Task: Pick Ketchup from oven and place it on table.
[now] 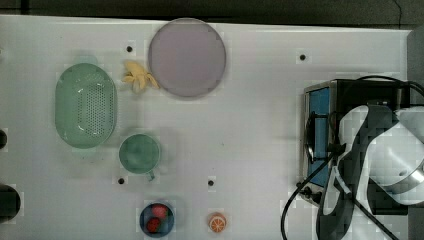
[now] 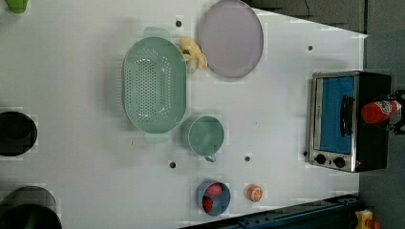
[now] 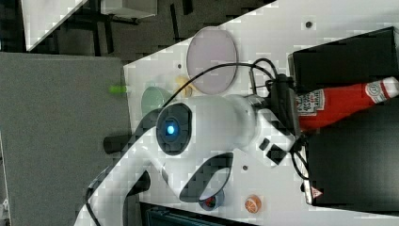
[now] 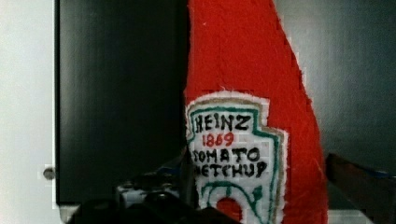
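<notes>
The ketchup (image 2: 380, 111), a red bottle with a white label and a white cap, rests on the black top of the oven (image 2: 334, 119). It also shows in the right view as the ketchup (image 3: 343, 101) and close up in the wrist view as the ketchup (image 4: 243, 70). My gripper (image 3: 294, 115) reaches over the oven top at the bottle's label end. It is open, with one dark finger on each side of the bottle (image 4: 355, 182). In the top view my arm covers the oven (image 1: 320, 130). The white table (image 1: 240, 125) spreads out in front of the oven door.
On the table are a green colander (image 1: 85, 106), a green mug (image 1: 140, 154), a purple plate (image 1: 187, 57), a banana (image 1: 139, 77), a blue bowl of red fruit (image 1: 156, 219) and an orange-slice toy (image 1: 217, 222). Black cables (image 1: 300, 200) hang by the oven.
</notes>
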{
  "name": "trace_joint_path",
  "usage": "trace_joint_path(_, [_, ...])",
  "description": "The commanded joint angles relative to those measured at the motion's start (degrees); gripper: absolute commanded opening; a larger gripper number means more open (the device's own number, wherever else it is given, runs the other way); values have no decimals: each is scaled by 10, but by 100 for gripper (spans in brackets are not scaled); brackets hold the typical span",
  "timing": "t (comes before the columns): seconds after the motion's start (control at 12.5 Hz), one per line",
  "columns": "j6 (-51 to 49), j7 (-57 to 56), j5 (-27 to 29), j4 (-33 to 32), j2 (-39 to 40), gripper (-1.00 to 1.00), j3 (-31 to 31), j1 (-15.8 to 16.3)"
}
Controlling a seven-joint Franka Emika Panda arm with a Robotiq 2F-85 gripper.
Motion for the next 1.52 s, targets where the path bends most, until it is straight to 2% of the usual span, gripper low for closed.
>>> trace_joint_path(0.08, [1, 16, 19, 7, 0, 91, 3, -7])
trace_joint_path(0.24, [9, 16, 19, 2, 0, 43, 3, -7])
trace_joint_path(0.32, [10, 16, 19, 3, -2, 27, 3, -7])
trace_joint_path(0.56, [9, 16, 19, 11, -4, 26, 1, -7])
trace_joint_path(0.72, [4, 16, 15, 40, -14, 27, 1, -4])
trace_joint_path(0.88, [-42, 14, -11, 82, -33, 26, 5, 5])
trace_joint_path(1.28, [-220, 13, -62, 192, -98, 26, 56, 59])
trace_joint_path(1.52, [-289, 13, -62, 201, -133, 27, 131, 93])
